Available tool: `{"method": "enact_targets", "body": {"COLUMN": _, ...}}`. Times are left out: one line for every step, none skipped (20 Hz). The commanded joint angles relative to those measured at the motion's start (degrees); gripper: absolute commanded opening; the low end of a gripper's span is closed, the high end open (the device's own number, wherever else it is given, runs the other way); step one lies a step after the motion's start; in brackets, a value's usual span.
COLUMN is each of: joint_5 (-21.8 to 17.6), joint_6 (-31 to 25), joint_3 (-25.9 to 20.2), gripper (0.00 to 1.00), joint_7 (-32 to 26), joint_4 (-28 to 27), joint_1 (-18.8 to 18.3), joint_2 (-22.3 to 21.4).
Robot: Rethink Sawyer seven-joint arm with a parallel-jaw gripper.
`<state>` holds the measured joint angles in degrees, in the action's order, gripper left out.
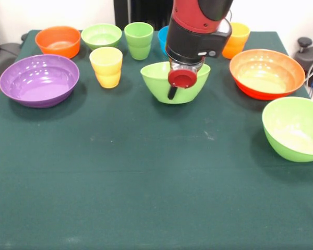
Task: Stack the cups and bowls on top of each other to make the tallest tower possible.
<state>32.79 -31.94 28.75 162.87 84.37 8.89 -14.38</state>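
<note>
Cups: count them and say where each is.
4: yellow cup beside the purple bowl, green cup farther back, blue cup and orange cup partly behind the arm. The arm may hide others.

Purple bowl [39, 79] gleams on the dark green tablecloth [146, 182], beside a yellow cup [106, 66] and a light green cup [139, 40]. Orange-red bowl [266, 73] shines, and the arm [198, 26] is red and black.

The arm [198, 26] was a thick cylinder, glossy red above a black collar that bore a few small pale markings. Below the collar sat a short silvery ring, then a round red disc, with one slim black finger [171, 93] of the claw [173, 92] beneath it.
</note>
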Motion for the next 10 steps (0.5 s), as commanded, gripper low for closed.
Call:
{"method": "enact_targets", "body": {"joint_5": -3.3, "joint_6": -2.8, "joint_3": -1.6, "gripper": 0.00, "joint_7": 4.4, "joint_4": -6.0, "joint_1": -0.2, "joint_2": 2.5}}
{"method": "enact_targets", "body": {"joint_5": -3.4, "joint_6": -2.6, "joint_3": -1.6, "gripper": 0.00, "joint_7": 4.2, "joint_4": -6.2, "joint_1": -0.2, "joint_2": 2.6}}
{"method": "enact_targets", "body": {"joint_5": -3.6, "joint_6": -2.0, "joint_3": -1.6, "gripper": 0.00, "joint_7": 3.7, "joint_4": -6.2, "joint_1": -0.2, "joint_2": 2.5}}
{"method": "enact_targets", "body": {"joint_5": -3.7, "joint_6": -1.5, "joint_3": -1.6, "gripper": 0.00, "joint_7": 3.5, "joint_4": -6.2, "joint_1": -0.1, "joint_2": 2.4}}
{"method": "enact_targets", "body": {"joint_5": -3.8, "joint_6": -0.7, "joint_3": -1.9, "gripper": 0.00, "joint_7": 2.9, "joint_4": -5.9, "joint_1": 0.0, "joint_2": 2.1}}
{"method": "enact_targets", "body": {"joint_5": -4.0, "joint_6": 0.3, "joint_3": -2.3, "gripper": 0.00, "joint_7": 2.0, "joint_4": -5.5, "joint_1": 0.0, "joint_2": 1.7}}
{"method": "enact_targets", "body": {"joint_5": -4.3, "joint_6": 1.5, "joint_3": -3.2, "gripper": 0.00, "joint_7": 0.8, "joint_4": -4.8, "joint_1": -0.3, "joint_2": 1.0}}
{"method": "enact_targets", "body": {"joint_5": -4.6, "joint_6": 2.8, "joint_3": -4.1, "gripper": 0.00, "joint_7": -0.5, "joint_4": -4.0, "joint_1": -0.7, "joint_2": 0.3}}
{"method": "enact_targets", "body": {"joint_5": -5.0, "joint_6": 3.9, "joint_3": -4.9, "gripper": 0.00, "joint_7": -1.9, "joint_4": -3.4, "joint_1": -1.2, "joint_2": -0.3}}
{"method": "enact_targets", "body": {"joint_5": -5.4, "joint_6": 4.1, "joint_3": -5.4, "gripper": 0.00, "joint_7": -2.9, "joint_4": -3.0, "joint_1": -1.5, "joint_2": -0.7}}
